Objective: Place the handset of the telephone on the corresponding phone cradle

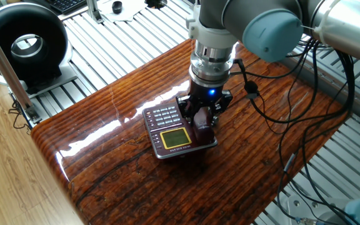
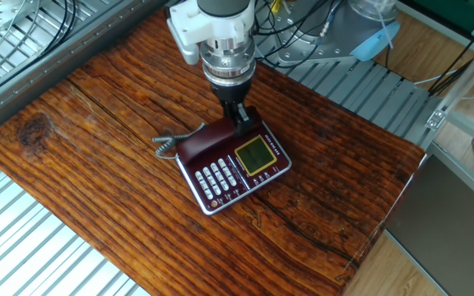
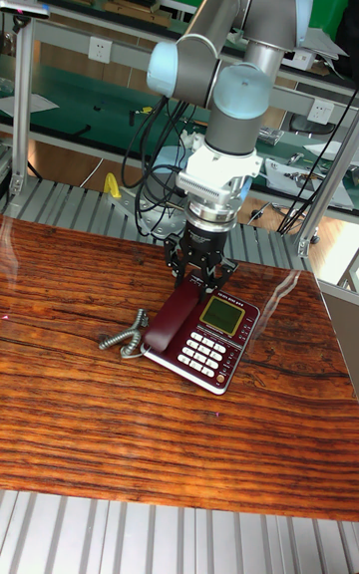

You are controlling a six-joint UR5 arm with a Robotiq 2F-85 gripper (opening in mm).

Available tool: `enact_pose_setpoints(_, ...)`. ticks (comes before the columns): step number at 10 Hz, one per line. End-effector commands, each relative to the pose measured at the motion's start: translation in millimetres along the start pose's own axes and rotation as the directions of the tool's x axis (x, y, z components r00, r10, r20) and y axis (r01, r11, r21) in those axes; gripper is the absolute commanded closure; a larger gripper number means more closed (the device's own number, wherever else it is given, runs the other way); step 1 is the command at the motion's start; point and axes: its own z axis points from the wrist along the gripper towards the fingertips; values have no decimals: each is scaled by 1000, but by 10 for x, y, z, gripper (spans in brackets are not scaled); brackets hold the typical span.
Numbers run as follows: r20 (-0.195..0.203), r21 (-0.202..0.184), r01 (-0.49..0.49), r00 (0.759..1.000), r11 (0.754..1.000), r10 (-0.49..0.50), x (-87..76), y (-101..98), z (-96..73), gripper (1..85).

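Note:
The maroon telephone [image 1: 175,139] [image 2: 239,168] [image 3: 214,340] sits mid-table with its keypad and yellow-green screen facing up. The dark maroon handset [image 1: 204,124] [image 2: 206,141] [image 3: 170,317] lies along the side of the base, over the phone cradle, which it hides. Its grey coiled cord [image 2: 167,141] [image 3: 122,335] trails onto the wood. My gripper [image 1: 202,112] [image 2: 241,122] [image 3: 202,275] points straight down at the screen-side end of the handset, its fingers straddling and shut on that end.
The wooden table [image 1: 105,156] extends well past the phone on the near side in one fixed view. A black round device [image 1: 24,40] stands off the table on slatted metal. Loose cables [image 1: 292,125] hang beside the arm.

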Motion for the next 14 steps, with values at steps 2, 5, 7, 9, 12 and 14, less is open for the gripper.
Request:
enact_pose_setpoints(2,-4,-15,2,1000,1000,-2,-1,27,19,613)
enact_pose_setpoints(5,-17,-29,6,1000,1000,-7,28,22,13,613)
enact_pose_setpoints(7,-22,-33,11,1000,999,-12,29,15,11,613)
enact_pose_setpoints(9,-26,-37,13,1000,999,-14,33,15,15,613)
enact_pose_setpoints(12,-36,-57,16,999,998,-18,58,64,18,613)
enact_pose_setpoints(14,-44,-57,23,999,998,-26,79,60,16,613)
